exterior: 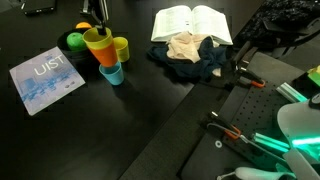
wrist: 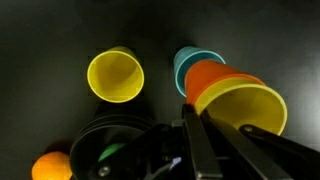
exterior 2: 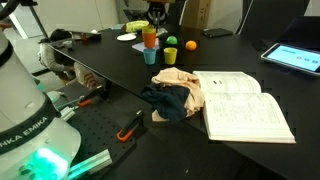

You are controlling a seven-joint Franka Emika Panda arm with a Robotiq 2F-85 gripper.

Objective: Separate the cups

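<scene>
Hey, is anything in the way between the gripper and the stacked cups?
Nothing visible. The gripper is shut on the rim of the top yellow cup, nested in the orange cup. The other yellow cup and black bowl sit aside.

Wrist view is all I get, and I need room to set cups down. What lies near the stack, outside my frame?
Observer: A blue-and-white booklet lies flat beside the stack of cups, apart from it.
Operator: And past the lone yellow cup?
Observer: A crumpled cloth, well clear of that cup.
Operator: Anything beyond the cloth?
Observer: An open book lies right behind it.
</scene>
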